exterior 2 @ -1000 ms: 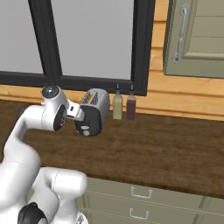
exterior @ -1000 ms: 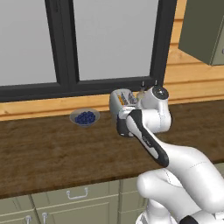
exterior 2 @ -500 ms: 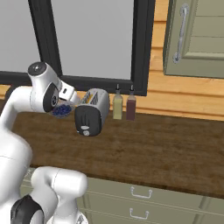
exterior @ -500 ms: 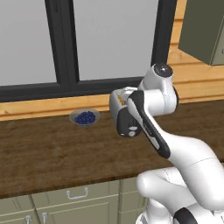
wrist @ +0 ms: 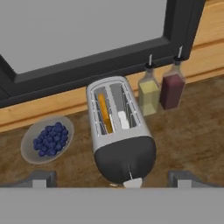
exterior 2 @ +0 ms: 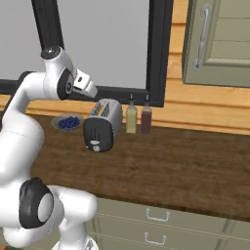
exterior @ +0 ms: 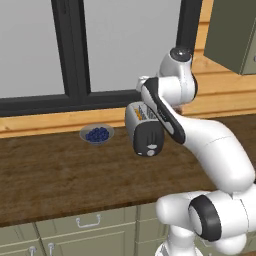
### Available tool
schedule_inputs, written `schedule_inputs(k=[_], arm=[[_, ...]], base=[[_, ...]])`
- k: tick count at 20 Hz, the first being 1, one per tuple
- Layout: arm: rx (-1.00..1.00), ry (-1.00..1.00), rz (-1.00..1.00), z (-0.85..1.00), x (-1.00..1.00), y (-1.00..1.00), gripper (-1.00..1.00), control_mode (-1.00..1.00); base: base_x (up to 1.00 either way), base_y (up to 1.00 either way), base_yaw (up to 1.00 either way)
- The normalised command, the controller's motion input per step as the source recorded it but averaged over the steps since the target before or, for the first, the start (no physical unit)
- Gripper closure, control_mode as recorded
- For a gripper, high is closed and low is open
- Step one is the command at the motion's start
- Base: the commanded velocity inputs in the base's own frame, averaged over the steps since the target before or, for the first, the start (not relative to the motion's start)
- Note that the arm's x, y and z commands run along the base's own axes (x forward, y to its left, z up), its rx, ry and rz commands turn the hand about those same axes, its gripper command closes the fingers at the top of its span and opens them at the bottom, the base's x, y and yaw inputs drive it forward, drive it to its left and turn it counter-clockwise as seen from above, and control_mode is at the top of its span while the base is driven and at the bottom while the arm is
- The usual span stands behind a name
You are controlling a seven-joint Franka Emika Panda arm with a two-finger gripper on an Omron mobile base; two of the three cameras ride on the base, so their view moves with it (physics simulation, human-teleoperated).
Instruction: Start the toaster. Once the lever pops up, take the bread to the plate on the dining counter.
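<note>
In the left base view, the toaster (exterior: 145, 132) is seen on the brown worktop (exterior: 60, 175), with a bowl of blueberries (exterior: 97, 135) near it by the window.

In the right base view, the toaster is set just beside two bottles (exterior 2: 138, 118). The hand is held up above it.

In the hand view, the toaster is seen from above. The bread (wrist: 104, 113) is tucked in one slot. The lever (wrist: 129, 172) is seen on the black end. The fingers (wrist: 43, 179) are spread wide, and nothing is held.
</note>
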Motion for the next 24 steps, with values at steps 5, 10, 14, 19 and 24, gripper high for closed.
schedule_inputs(k=[5, 10, 14, 19, 24], arm=[[-0.01, -0.01, 0.02, 0.09, 0.31, -0.04, -1.00, -1.00], [0.00, 0.00, 0.02, -0.01, 0.00, 0.00, -1.00, -1.00], [0.00, 0.00, 0.00, 0.00, 0.00, 0.00, -1.00, -1.00], [0.00, 0.00, 0.00, 0.00, 0.00, 0.00, -1.00, -1.00], [0.00, 0.00, 0.00, 0.00, 0.00, 0.00, -1.00, -1.00]], base=[[0.00, 0.00, 0.00], [0.00, 0.00, 0.00], [0.00, 0.00, 0.00], [0.00, 0.00, 0.00], [0.00, 0.00, 0.00]])
